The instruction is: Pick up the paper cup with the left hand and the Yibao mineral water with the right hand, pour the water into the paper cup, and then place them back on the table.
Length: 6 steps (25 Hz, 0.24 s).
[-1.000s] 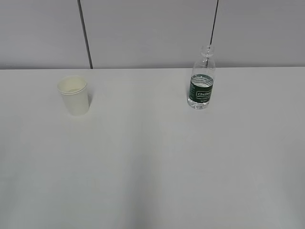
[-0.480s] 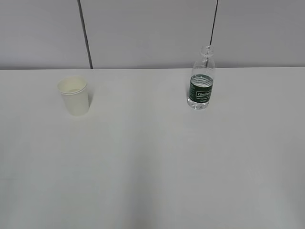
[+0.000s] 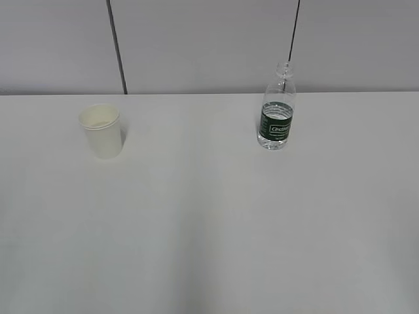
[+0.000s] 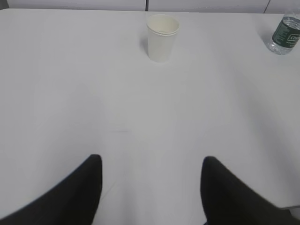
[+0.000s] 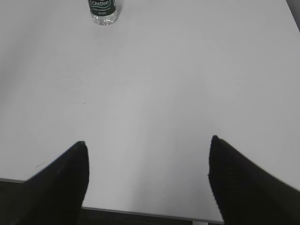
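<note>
The white paper cup (image 3: 101,131) stands upright at the far left of the white table (image 3: 209,216); it also shows in the left wrist view (image 4: 162,37). The Yibao mineral water bottle (image 3: 276,111), capless and partly filled, stands upright at the far right; it shows in the left wrist view (image 4: 284,36) and the right wrist view (image 5: 103,9). Neither arm shows in the exterior view. My left gripper (image 4: 151,161) is open and empty, well short of the cup. My right gripper (image 5: 147,143) is open and empty over the table's near edge, far from the bottle.
A grey panelled wall (image 3: 209,46) with dark vertical seams stands behind the table. The table's near edge (image 5: 140,213) shows in the right wrist view, and its right edge (image 5: 293,14) at the top right there.
</note>
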Tool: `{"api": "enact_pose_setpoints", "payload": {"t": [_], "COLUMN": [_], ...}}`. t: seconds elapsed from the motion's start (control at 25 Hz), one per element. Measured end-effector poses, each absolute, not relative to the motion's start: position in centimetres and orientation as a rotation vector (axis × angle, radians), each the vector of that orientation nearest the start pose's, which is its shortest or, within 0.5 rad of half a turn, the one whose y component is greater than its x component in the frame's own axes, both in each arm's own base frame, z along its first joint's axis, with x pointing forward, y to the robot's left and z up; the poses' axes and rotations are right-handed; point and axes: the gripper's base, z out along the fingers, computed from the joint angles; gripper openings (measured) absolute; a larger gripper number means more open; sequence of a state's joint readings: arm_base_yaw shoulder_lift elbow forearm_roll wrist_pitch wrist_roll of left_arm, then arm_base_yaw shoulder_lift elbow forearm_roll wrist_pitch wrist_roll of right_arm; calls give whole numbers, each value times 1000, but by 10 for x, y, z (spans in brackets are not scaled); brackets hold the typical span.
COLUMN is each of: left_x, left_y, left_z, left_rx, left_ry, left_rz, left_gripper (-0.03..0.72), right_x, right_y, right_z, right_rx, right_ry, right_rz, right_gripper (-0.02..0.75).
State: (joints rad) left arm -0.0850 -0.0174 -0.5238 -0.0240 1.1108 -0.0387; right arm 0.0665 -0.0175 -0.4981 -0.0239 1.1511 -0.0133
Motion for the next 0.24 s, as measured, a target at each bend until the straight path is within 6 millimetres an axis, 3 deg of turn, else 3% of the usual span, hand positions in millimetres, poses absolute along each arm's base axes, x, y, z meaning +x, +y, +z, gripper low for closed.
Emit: {"api": "enact_pose_setpoints", "payload": {"t": [0.24], "left_x": [-13], "left_y": [-1], "left_z": [280], "left_rx": [50], "left_ry": [2054], "left_rz": [-106], "left_gripper": [395], "right_x": [-11], "right_y": [-3], "right_z": [270], "right_rx": [-82], "right_ry": [2115], "right_rz": [3], "right_gripper": [585]}}
